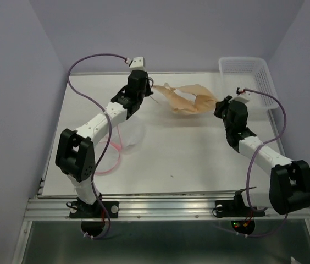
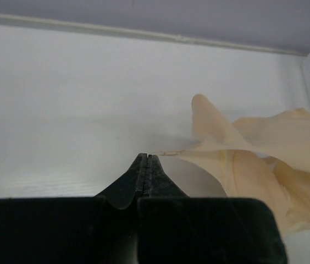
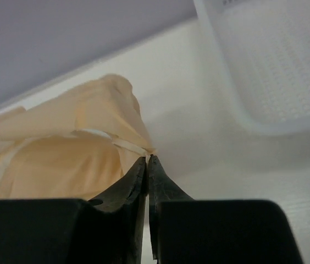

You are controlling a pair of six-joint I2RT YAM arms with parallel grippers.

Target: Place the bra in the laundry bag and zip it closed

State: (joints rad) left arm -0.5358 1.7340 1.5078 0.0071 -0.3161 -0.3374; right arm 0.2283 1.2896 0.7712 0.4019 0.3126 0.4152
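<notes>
Bench (image 1: 199, 165): white, walled in lavender; a basket (image 1: 243, 69) is set at the far right corner.
Bra (image 1: 185, 100): held stretched along the far edge, judged so that it hangs open for bagging.
Left gripper (image 2: 148, 159): pressed together, apparently on a strap (image 2: 169, 152).
Right gripper (image 3: 148, 160): pinched on the opposite strap.
Bag (image 1: 132, 135): left of centre, under the left arm, not yet loaded.

Both arms reach far forward, wrists turned inward toward each other, grippers pinched tight.
The left arm (image 1: 103, 118) angles up and to the right, and its left gripper (image 2: 147, 158) nips a thin strap of the bra (image 1: 185, 100). The right arm (image 1: 254, 148) angles to the left, and its right gripper (image 3: 147, 159) clamps the bra's edge at the very tips.
</notes>
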